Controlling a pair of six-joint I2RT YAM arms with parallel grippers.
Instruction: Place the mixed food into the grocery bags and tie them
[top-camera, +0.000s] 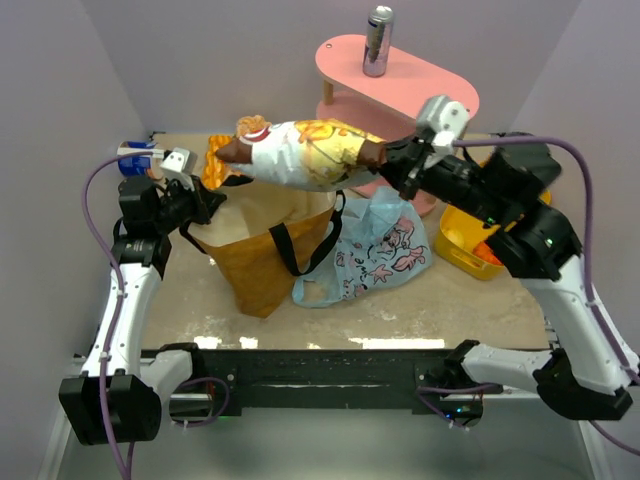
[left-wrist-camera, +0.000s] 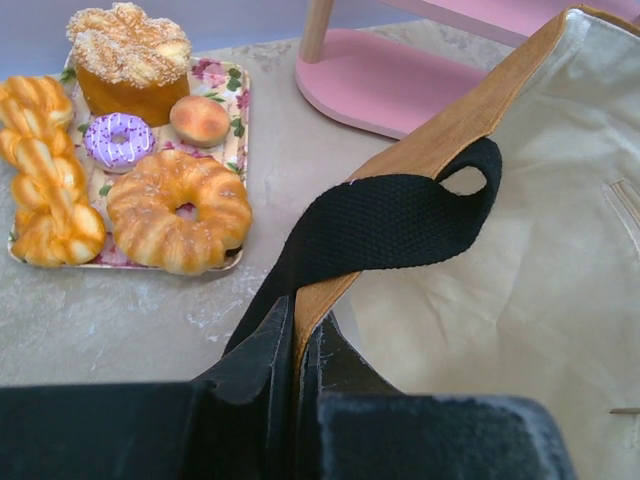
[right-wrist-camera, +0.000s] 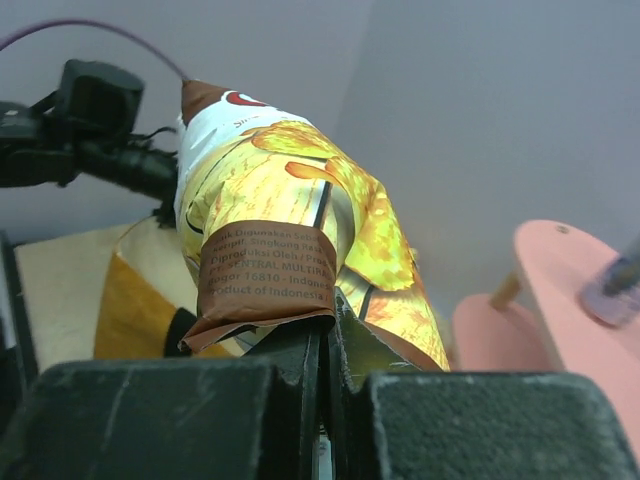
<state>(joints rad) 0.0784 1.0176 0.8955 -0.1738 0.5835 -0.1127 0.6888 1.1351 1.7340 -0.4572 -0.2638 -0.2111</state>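
Note:
My right gripper (top-camera: 388, 158) is shut on the brown end of the shiny snack packet (top-camera: 305, 153), also in the right wrist view (right-wrist-camera: 285, 225), and holds it level in the air over the open tan canvas tote (top-camera: 265, 250). My left gripper (top-camera: 205, 200) is shut on the tote's rim (left-wrist-camera: 420, 160) beside a black strap (left-wrist-camera: 380, 225), holding the mouth open. The light-blue plastic bag (top-camera: 375, 250) lies flat to the tote's right. The tall silver can (top-camera: 377, 42) stands on the pink stand. The golden ring doughnut (left-wrist-camera: 180, 210) and small orange bun (left-wrist-camera: 200, 118) lie on a floral tray.
The floral tray (left-wrist-camera: 237, 130) also holds braided bread (left-wrist-camera: 45, 170), a purple doughnut (left-wrist-camera: 118, 140) and a frosted cupcake (left-wrist-camera: 130, 60). A pink two-tier stand (top-camera: 420, 75) is at the back. A yellow basket (top-camera: 462, 245) sits under my right arm. A blue-and-white can (top-camera: 135, 160) lies far left.

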